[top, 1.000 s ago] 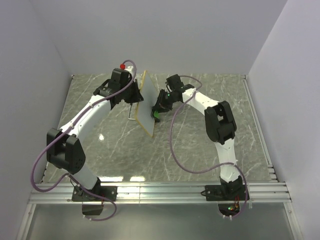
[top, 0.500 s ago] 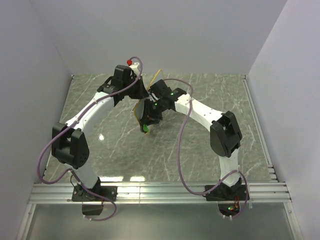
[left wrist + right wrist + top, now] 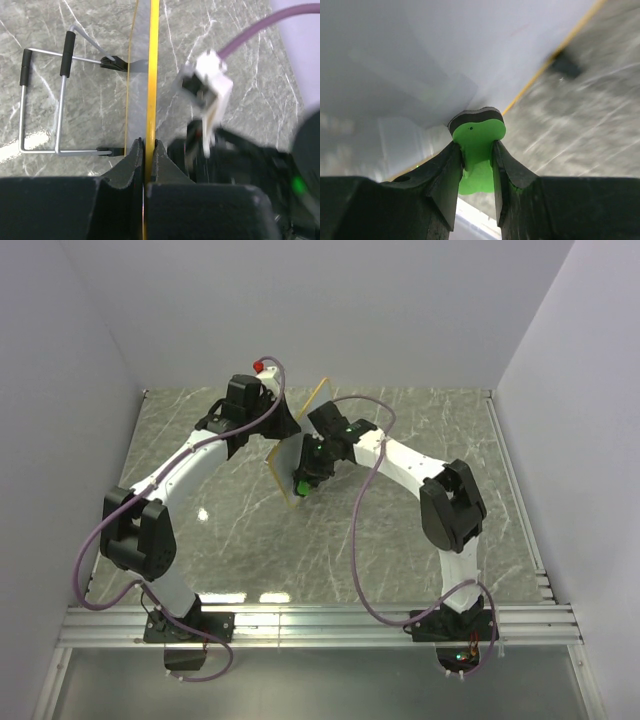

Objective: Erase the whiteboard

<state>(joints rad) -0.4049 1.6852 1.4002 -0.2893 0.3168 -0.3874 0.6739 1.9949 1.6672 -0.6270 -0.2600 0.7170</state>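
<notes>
- Whiteboard [image 3: 286, 466]: held tilted above marble table [image 3: 250, 550], between the two grippers.
- Left gripper [image 3: 145, 150]: narrow, clamped on whiteboard's yellow-orange frame. Board seen edge-on from left wrist.
- Right gripper [image 3: 476, 150]: pinching green eraser [image 3: 478, 136], fingers tight on its waist.
- Eraser's dark pad end touching whiteboard's white face, near frame edge. Low on board in top view.
- Face around eraser reads plain white.
- Wire stand [image 3: 42, 100] with black sleeves juts from whiteboard's back, opposite side from eraser. Its black clips sit at frame.

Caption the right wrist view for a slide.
Right gripper holds the green eraser against the whiteboard near its orange-framed edge.
</notes>
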